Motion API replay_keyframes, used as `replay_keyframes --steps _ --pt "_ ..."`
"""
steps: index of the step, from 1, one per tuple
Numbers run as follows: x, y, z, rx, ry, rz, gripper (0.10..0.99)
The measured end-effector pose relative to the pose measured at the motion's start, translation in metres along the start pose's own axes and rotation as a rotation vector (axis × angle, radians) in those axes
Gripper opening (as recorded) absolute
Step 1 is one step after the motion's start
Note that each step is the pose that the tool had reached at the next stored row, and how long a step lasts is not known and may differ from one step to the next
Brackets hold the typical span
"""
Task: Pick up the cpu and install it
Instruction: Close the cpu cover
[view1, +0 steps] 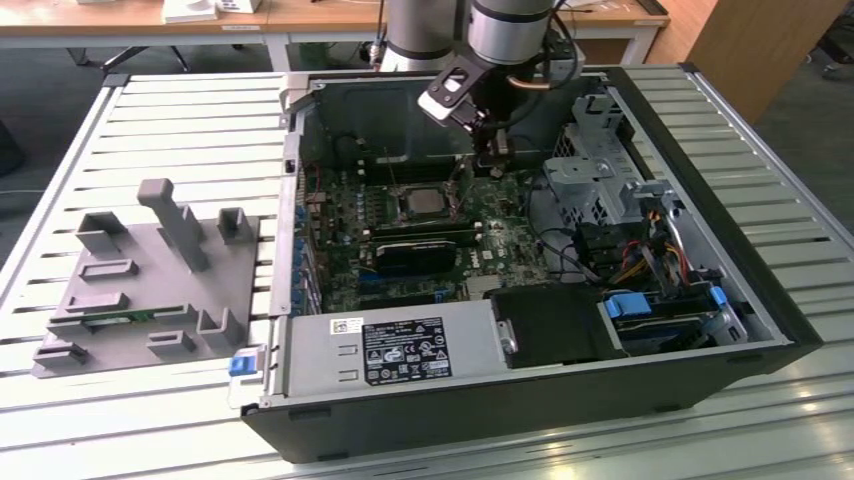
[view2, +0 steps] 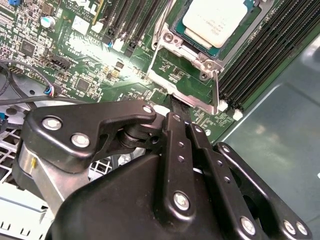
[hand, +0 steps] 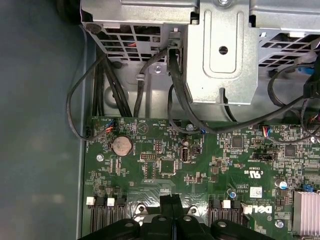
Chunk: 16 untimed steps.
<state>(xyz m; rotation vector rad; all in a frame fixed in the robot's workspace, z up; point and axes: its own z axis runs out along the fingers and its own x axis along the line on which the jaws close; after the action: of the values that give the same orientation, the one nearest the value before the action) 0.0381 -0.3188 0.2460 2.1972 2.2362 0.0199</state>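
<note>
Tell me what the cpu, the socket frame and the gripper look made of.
Cpu: metal lid, pale satin silver with a soft glare, on a green board rim. Socket frame: bare steel by the look, bright and reflective. Gripper: matte black links with silver screws; painted metal or hard plastic, hard to tell.

Small print covers the power supply label (view1: 407, 362) and the motherboard (hand: 165, 165), but apparently nothing reads clearly.

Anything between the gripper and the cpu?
Yes. In the second wrist view, a flipped-open metal frame sits between the shut gripper and the cpu. Nothing visible covers the cpu's top.
</note>
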Motion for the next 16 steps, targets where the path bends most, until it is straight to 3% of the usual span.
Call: replay_keyframes --steps 16 --pt "0.0001 -0.0041 0.0 0.0 0.0 0.0 0.106"
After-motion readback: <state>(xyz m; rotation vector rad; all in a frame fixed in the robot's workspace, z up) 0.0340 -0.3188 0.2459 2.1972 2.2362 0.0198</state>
